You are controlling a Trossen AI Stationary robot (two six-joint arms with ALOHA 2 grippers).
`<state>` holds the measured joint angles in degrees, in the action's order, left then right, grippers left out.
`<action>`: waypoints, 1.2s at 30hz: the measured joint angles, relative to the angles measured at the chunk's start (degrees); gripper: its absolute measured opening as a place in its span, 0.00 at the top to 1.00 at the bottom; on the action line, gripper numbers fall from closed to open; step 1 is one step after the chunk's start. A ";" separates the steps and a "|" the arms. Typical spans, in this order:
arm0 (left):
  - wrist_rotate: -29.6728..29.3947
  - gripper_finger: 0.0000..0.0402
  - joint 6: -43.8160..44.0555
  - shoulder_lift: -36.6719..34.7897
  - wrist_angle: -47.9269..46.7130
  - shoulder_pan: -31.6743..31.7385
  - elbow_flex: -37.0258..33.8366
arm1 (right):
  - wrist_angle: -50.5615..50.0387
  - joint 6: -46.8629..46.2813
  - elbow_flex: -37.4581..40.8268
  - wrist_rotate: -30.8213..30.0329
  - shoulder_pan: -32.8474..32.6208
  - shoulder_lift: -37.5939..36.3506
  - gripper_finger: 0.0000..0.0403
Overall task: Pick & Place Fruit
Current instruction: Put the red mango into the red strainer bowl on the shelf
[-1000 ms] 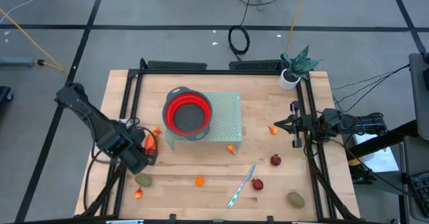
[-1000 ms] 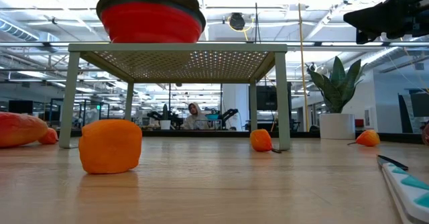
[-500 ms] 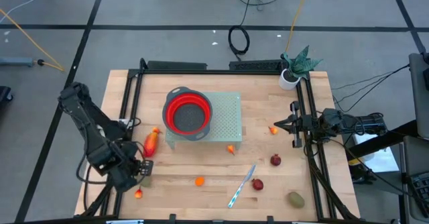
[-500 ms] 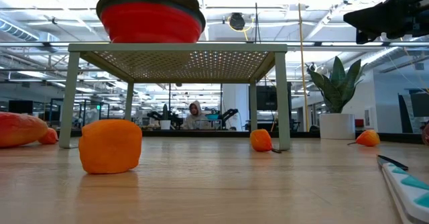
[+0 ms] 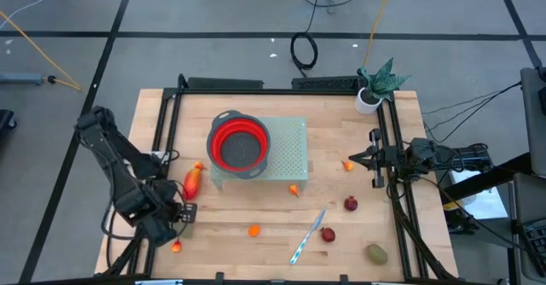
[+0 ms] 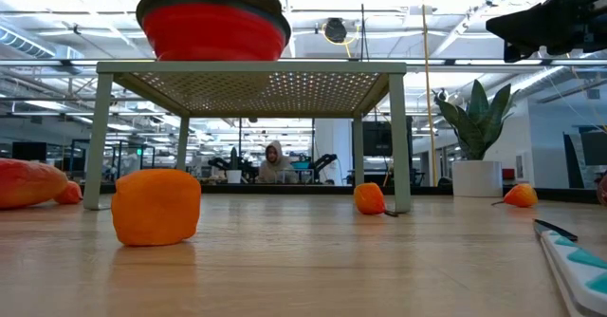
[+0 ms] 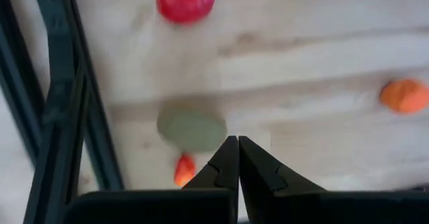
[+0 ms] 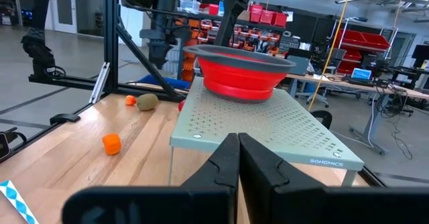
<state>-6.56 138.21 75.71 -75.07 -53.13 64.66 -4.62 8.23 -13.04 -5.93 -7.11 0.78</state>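
Observation:
Small toy fruits lie scattered on the wooden table. Among them are an olive one [image 7: 192, 130], a tiny orange-red one [image 7: 184, 169], a long red one [image 5: 193, 183], an orange one [image 5: 254, 230] and dark red ones [image 5: 351, 203] [image 5: 328, 235]. My left gripper [image 5: 172, 220] points down, shut, above the table's near left part, its fingertips [image 7: 238, 150] just beside the olive fruit in its wrist view. My right gripper [image 5: 373, 159] waits shut and level at the right side [image 8: 238, 142]. The red bowl [image 5: 239, 144] stands on a green perforated stand [image 5: 288, 153].
A silver-and-blue knife [image 5: 307, 236] lies near the front edge. Another olive fruit [image 5: 376, 253] sits at the near right corner. A potted plant [image 5: 373, 89] stands at the far right. Black frame rails [image 5: 162, 140] run along both table sides.
My left gripper has gone toward the table's near left corner, from beside the long red fruit to above the olive fruit, rolling its wrist on the way. It has stayed shut. The long red fruit, partly covered before, now shows whole.

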 joint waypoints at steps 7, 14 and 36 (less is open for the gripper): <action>-4.22 0.90 -0.26 1.71 -7.50 2.51 0.00 | 0.04 -0.02 0.00 0.00 0.00 0.00 1.00; -6.98 0.71 -0.92 1.96 -12.11 4.02 0.00 | 0.07 -0.03 0.00 0.00 0.01 0.00 1.00; -6.37 0.03 -3.23 1.94 -3.99 5.60 -11.40 | 0.09 -0.04 0.00 -0.01 0.00 0.00 1.00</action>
<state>-12.92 134.98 77.65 -79.06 -47.53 53.26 -4.54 8.19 -13.04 -5.95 -7.11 0.78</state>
